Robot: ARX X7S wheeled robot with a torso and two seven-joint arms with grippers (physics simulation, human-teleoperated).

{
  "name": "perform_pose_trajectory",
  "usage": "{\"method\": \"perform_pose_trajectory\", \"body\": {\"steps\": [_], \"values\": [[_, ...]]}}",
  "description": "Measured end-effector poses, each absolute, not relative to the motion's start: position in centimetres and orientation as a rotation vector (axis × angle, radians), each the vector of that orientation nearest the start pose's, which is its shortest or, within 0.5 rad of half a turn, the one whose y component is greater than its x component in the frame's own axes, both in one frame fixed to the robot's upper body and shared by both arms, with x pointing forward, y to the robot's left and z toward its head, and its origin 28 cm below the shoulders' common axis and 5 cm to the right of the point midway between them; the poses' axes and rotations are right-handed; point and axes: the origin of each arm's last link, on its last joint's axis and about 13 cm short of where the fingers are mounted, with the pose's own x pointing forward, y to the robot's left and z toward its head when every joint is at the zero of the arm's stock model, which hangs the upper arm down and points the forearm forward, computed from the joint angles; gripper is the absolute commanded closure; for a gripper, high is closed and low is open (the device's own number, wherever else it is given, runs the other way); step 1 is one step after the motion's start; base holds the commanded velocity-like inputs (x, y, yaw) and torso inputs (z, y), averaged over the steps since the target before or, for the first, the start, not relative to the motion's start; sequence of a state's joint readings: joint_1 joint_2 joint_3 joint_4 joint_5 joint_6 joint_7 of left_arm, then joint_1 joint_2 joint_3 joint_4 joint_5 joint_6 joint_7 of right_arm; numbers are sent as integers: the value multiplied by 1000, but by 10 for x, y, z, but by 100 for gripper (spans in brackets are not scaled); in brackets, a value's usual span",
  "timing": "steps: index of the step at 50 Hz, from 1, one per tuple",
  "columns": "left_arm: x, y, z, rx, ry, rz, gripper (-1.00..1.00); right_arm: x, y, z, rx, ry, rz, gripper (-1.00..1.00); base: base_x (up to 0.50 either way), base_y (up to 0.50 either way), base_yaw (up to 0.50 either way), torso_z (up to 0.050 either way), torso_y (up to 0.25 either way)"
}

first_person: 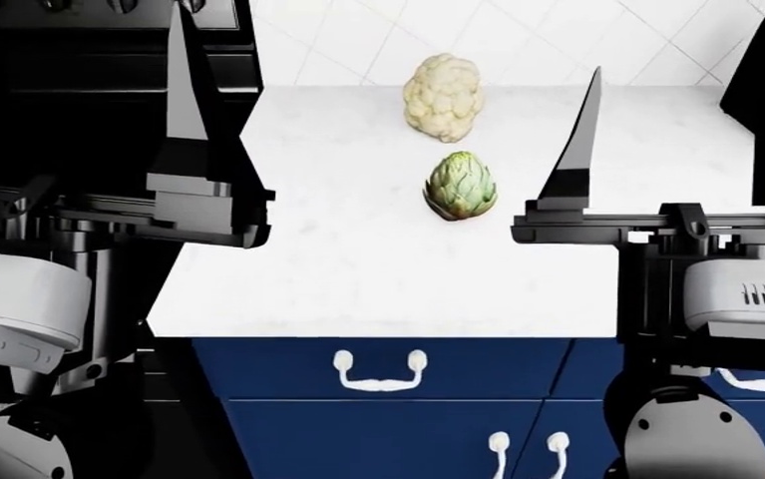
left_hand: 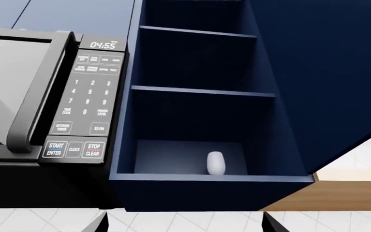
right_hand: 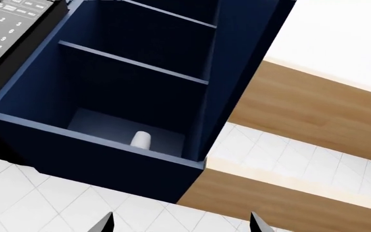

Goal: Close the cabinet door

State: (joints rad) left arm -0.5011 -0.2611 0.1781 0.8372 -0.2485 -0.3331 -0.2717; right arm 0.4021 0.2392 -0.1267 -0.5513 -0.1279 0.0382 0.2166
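Both grippers, left (first_person: 209, 130) and right (first_person: 681, 150), hover over the counter (first_person: 342, 269) with jaws spread, holding nothing. Beside the microwave (left_hand: 50, 96), the cabinet (left_hand: 198, 111) stands open, its door (left_hand: 327, 72) swung wide, a white cup (left_hand: 215, 163) on its lowest shelf.

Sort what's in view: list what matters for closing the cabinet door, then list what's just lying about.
For the job:
- open cabinet
- cabinet door
- left gripper, open
- right gripper, open

Lying about:
- cauliflower
- artichoke
- microwave
- white cup on the lowest shelf
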Motion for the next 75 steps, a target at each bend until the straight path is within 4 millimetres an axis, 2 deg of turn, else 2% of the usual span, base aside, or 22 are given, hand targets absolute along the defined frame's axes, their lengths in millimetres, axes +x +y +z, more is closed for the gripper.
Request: {"method": "perform_pose_trajectory", "body": {"steps": [18,32,71,75], "values": [[210,195,252,-31,-929,-124,-100,244,-112,215,-251,-934,-114,-100,500,0,0,0,0],[209,195,254,-34,-931,-126,-100,243,-113,216,-243,-944,-116,-100,18,0,0,0,0],[208,195,253,-23,-961,-154,-100,244,-111,215,-241,-954,-105,-100,0,0,0,49,0],[207,195,253,-44,-960,-153,-100,243,-111,215,-242,-955,-101,-100,432,0,0,13,0]]}}
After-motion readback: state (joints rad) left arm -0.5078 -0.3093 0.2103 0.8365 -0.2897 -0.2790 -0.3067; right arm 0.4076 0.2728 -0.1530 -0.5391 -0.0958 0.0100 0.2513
